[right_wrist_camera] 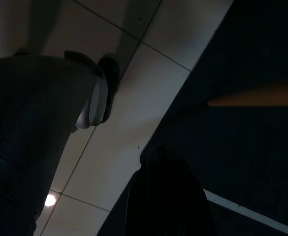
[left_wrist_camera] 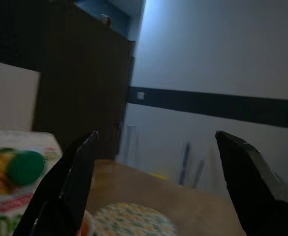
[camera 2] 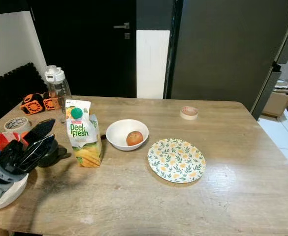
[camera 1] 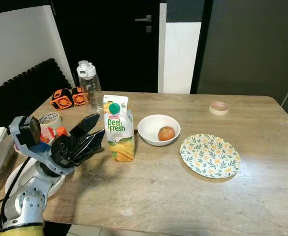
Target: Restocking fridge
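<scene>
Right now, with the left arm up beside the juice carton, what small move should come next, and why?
Probably ease the left gripper forward toward the juice carton until its fingers straddle it, then close. The fingers stand open just short of the upright carton, not touching it, and in the left wrist view the carton sits off to one side of the gap.
</scene>
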Controlling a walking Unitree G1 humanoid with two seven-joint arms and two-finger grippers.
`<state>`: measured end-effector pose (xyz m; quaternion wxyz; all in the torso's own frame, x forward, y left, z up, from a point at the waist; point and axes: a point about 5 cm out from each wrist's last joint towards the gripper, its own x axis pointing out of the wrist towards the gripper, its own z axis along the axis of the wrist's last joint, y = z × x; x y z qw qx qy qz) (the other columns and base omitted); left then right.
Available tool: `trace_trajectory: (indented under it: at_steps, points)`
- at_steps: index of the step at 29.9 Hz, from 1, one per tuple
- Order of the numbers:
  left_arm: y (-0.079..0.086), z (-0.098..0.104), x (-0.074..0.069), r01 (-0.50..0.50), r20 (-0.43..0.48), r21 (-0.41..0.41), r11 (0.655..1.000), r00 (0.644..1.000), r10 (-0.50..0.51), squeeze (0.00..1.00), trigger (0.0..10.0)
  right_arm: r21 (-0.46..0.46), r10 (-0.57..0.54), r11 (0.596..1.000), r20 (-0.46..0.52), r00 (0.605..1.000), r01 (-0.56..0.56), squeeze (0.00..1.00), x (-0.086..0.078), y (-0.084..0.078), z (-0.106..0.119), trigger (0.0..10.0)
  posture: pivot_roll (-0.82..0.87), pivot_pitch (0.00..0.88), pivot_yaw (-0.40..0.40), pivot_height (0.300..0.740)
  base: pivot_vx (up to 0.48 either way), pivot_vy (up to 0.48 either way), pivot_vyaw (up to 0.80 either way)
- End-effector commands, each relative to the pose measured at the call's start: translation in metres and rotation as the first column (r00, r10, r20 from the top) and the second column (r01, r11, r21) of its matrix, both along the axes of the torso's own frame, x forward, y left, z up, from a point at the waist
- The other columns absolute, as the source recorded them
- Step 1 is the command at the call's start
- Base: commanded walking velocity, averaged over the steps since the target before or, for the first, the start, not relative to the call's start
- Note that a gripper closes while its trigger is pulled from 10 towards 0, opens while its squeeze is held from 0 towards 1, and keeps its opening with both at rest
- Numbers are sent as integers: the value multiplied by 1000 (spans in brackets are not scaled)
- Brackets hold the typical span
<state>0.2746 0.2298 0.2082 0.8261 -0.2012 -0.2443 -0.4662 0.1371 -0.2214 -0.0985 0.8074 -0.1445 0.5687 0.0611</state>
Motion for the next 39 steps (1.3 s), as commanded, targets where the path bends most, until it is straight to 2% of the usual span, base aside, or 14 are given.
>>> trace_trajectory:
  at_steps: [1, 3, 4, 5, 8, 11, 14, 19, 21, 23, 28, 34, 39]
  points:
    - [7, 4, 5, -92, 5, -9, 996, 996, 93, 0, 10000, 5, -7, 1000, 1, 1000, 7, 0, -1, 1, 0, 10000, -74, 0, 12, 740, 0, 0, 0]
    - [9, 12, 13, -172, 18, -12, 985, 985, 172, 0, 10000, 5, -6, 1000, 1, 1000, 6, 0, -1, 1, -1, 10000, -74, 0, 11, 740, 0, 0, 0]
    - [9, 12, 13, -172, 18, -12, 985, 985, 172, 0, 10000, 5, -6, 1000, 1, 1000, 6, 0, -1, 1, -1, 10000, -74, 0, 11, 740, 0, 0, 0]
    - [7, 17, 20, -233, 31, 4, 973, 972, 232, 0, 10000, 4, -6, 1000, 1, 1000, 6, 0, -1, 1, 0, 10000, -74, 0, 11, 740, 0, 0, 0]
    - [2, 18, 24, -256, 42, 35, 966, 966, 255, 0, 10000, 3, -4, 1000, 0, 1000, 4, 0, -1, 1, 0, 10000, -73, 0, 10, 740, 0, 0, 0]
    - [-6, 16, 30, -264, 47, 59, 963, 964, 261, 0, 10000, 1, 1, 1000, -4, 1000, -1, 0, -2, 1, -1, 10000, -75, 0, 9, 740, 0, 0, 0]
    - [-8, 16, 34, -262, 52, 70, 963, 965, 259, 0, 10000, 2, 1, 1000, -2, 1000, -1, 0, -1, 1, -1, 10000, -74, 0, 7, 740, 0, 0, 0]
    - [-14, 15, 44, -261, 54, 138, 955, 965, 256, 0, 10000, 5, -3, 1000, -3, 1000, 3, 0, -3, 2, -1, 10000, -77, 0, 13, 740, 0, 0, 0]
    - [-14, 15, 44, -261, 54, 138, 955, 965, 256, 0, 10000, 5, -3, 1000, -3, 1000, 3, 0, -3, 2, -1, 10000, -77, 0, 13, 740, 0, 0, 0]
    - [-15, 15, 51, -262, 52, 178, 949, 965, 257, 0, 10000, 8, -3, 1000, -11, 1000, 3, 0, -6, 4, -3, 10000, -79, 0, 19, 740, 0, 0, 0]
    - [-13, 17, 63, -281, 61, 251, 926, 960, 274, 0, 10000, 12, -6, 1000, -25, 1000, 7, 0, -13, 5, -5, 10000, -88, 3, 25, 740, 0, 0, 0]
    - [-5, 28, 75, -303, 66, 269, 914, 953, 296, 0, 10000, 10, -17, 1000, -37, 999, 18, 0, -20, 4, -7, 10000, -94, 13, 33, 740, 0, 0, 0]
    - [1, 36, 80, -341, 80, 264, 902, 940, 331, 0, 10000, 12, -21, 1000, -38, 999, 22, 0, -21, 5, -7, 10000, -98, 18, 36, 740, 0, 0, 0]
